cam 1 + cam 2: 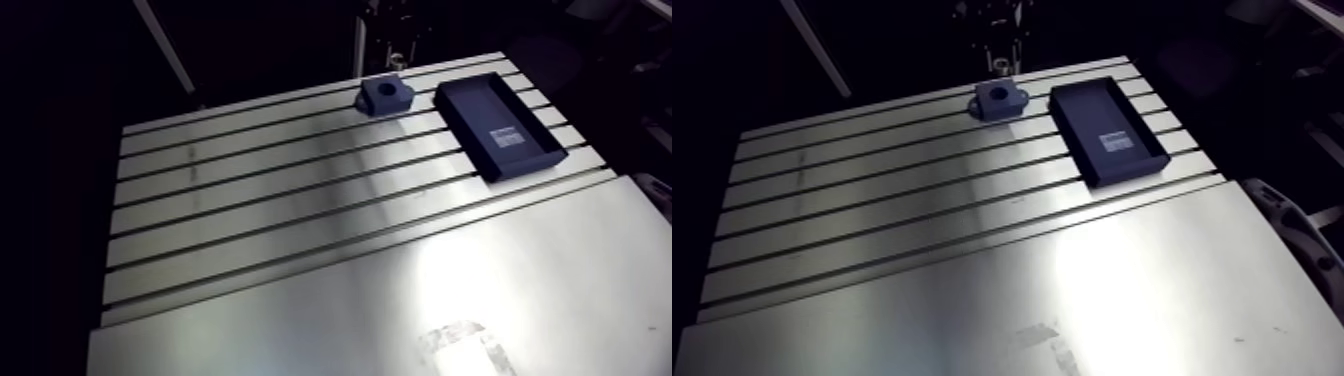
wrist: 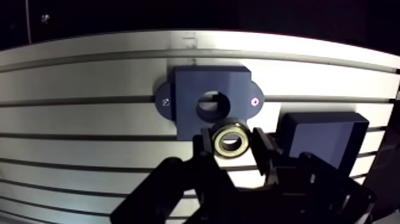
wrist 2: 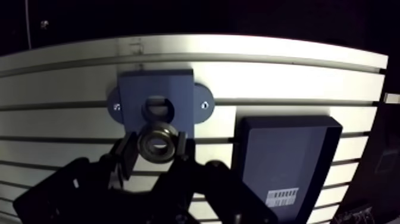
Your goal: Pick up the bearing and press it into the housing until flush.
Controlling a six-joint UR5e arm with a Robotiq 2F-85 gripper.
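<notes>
Gripper grasps the bearing, housing bore just ahead; centre it squarely before pressing.

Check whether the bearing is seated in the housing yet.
Not yet: the bearing is pinched in the hand; the housing bore is empty.

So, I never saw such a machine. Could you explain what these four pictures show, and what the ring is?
This is one robot arm at a slotted metal table. Two pictures come from a camera high on the arm, looking down at the table. The other two come from a camera on the wrist, behind the gripper, its two-fingered hand. On the table lie a dark blue block with a round hole and a flat dark tray. The gripper holds a small metal ring, a bearing, not yet in that hole.
</notes>
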